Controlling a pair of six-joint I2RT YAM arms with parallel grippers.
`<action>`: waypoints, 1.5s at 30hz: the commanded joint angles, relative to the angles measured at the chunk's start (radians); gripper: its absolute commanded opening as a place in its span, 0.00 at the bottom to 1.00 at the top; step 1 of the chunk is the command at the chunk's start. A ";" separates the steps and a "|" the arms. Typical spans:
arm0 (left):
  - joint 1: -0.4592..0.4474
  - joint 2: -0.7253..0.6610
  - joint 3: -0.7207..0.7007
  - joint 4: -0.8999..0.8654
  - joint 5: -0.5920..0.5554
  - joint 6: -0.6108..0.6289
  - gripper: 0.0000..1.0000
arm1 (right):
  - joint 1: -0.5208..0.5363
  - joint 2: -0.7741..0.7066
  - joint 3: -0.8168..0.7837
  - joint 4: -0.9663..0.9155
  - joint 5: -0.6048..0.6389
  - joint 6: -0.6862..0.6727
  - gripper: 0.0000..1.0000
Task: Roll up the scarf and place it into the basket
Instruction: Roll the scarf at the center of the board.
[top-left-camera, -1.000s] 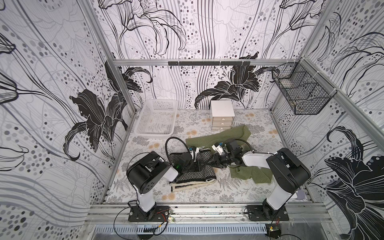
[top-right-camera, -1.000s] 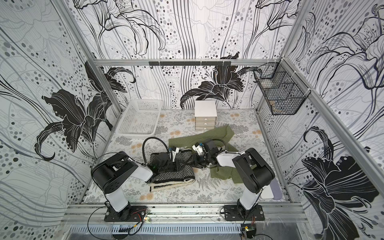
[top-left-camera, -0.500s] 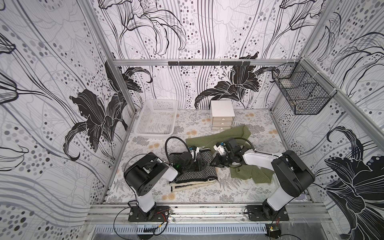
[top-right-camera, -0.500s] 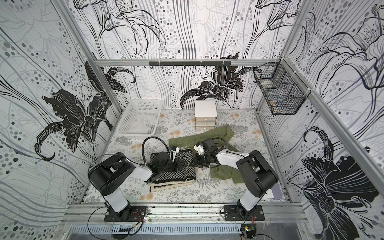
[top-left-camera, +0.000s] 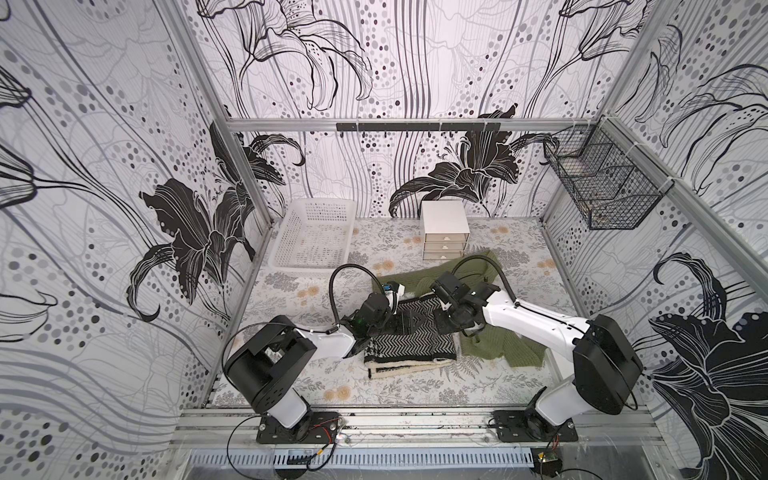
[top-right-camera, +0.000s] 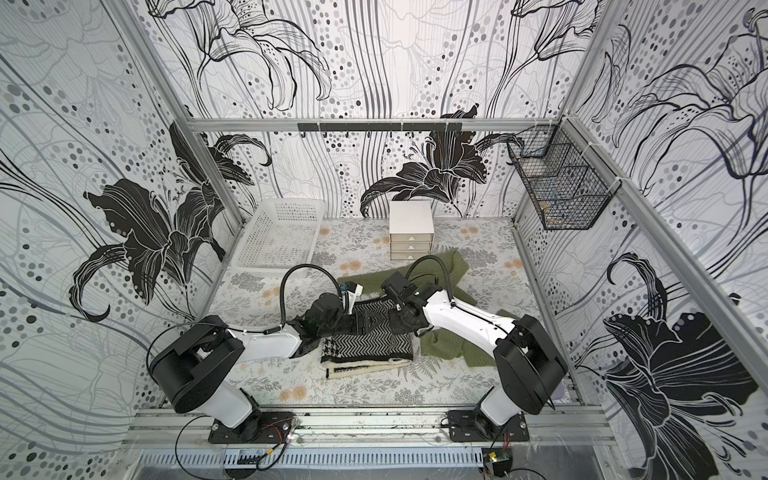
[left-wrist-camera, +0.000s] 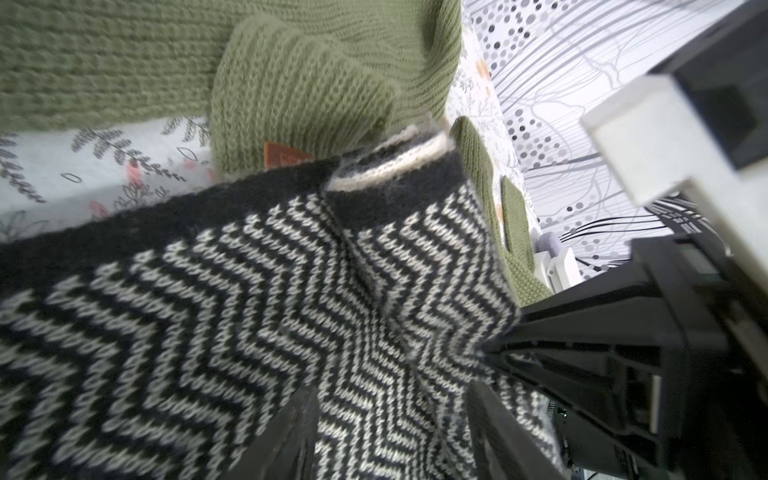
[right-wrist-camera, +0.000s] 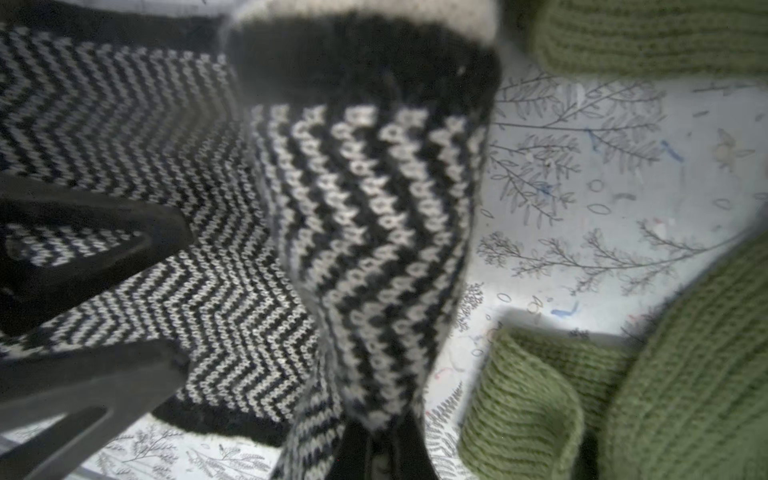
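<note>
I see the right fingers (right-wrist-camera: 353, 457) pinched shut on a raised fold of the herringbone scarf (top-left-camera: 409, 338) | left fingers (left-wrist-camera: 291, 440) spread apart above it | scarf lies folded mid-surface beside a green knit (top-left-camera: 498, 349) | white basket (top-left-camera: 291, 232) sits well apart, in the far-left corner

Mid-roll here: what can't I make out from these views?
- Right gripper tips: right wrist view, buried in the scarf, cut by the edge.
- Scarf's rolled end: top views, partly under the right arm.
- Orange label: left wrist view, lettering blurred.
- Wire basket contents: top views, too small.
</note>
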 joint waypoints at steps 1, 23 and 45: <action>-0.013 0.054 0.042 0.044 0.017 -0.025 0.60 | 0.020 0.006 0.019 -0.044 0.076 0.021 0.00; -0.083 0.279 0.282 -0.262 -0.125 -0.094 0.00 | 0.060 -0.002 0.024 -0.010 0.065 0.069 0.18; -0.062 0.321 0.231 -0.231 -0.130 -0.104 0.00 | -0.098 -0.030 -0.109 0.070 -0.069 -0.002 0.50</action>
